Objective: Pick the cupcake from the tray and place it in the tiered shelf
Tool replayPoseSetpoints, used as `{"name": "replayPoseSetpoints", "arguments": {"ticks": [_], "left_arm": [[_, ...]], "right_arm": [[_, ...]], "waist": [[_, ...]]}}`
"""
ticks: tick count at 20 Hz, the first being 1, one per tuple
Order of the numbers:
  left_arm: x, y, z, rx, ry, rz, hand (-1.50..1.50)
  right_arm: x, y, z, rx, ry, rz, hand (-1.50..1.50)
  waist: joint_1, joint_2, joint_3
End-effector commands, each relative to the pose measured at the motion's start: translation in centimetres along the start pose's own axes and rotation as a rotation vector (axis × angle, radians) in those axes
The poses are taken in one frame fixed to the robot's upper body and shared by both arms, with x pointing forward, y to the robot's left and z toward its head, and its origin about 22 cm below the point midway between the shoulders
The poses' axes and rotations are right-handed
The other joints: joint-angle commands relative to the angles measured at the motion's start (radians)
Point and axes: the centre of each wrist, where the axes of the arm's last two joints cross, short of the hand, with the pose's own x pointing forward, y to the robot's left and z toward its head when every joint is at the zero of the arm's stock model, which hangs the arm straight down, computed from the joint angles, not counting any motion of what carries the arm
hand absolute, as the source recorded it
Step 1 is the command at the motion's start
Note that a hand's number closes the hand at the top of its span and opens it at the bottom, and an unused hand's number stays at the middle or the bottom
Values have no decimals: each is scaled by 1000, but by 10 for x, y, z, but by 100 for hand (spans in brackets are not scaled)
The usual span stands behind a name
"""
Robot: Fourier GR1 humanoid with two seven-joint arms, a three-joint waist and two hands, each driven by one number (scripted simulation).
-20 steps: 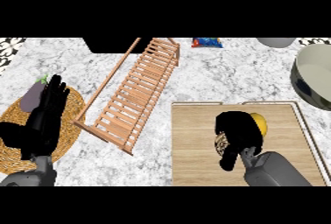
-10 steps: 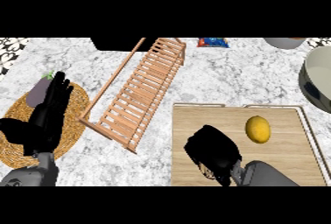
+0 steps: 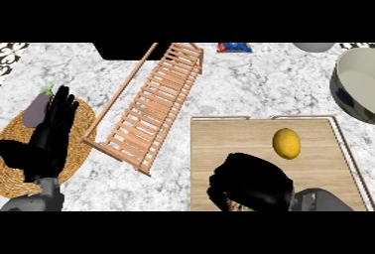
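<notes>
Eggplant (image 3: 34, 111) and woven mat (image 3: 77, 149) lie at far left beneath the resting left hand (image 3: 50, 136), fingers straight and spread. The slatted tiered shelf (image 3: 154, 106) lies tilted on the marble desk (image 3: 256, 84). On the wooden tray (image 3: 322, 171), the right hand (image 3: 249, 186) curls over something largely hidden, presumably the cupcake; a poor hold could spill it, or the lift could nudge the lemon (image 3: 286, 143) nearby.

Even, bright, diffuse light falls from above on the white marbled counter (image 3: 242, 84), with no glare. Shadows are faint: none shows around the black right hand (image 3: 249, 186) on the pale wooden tray (image 3: 322, 173). The slatted wooden shelf (image 3: 154, 109) casts almost none.
</notes>
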Motion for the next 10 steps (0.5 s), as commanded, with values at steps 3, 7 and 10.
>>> {"name": "replayPoseSetpoints", "arguments": {"ticks": [3, 7, 10], "left_arm": [[14, 9, -11, 15, 0, 17, 0], [-2, 9, 4, 20, 3, -2, 0], [25, 5, 0, -15, 3, 1, 0]], "right_arm": [[15, -46, 38, -196, -93, -216, 150], [29, -78, 65, -364, -6, -244, 150], [30, -114, 62, -448, 33, -250, 150]], "waist": [[-23, -2, 0], [-18, -3, -1], [-1, -2, 0]]}}
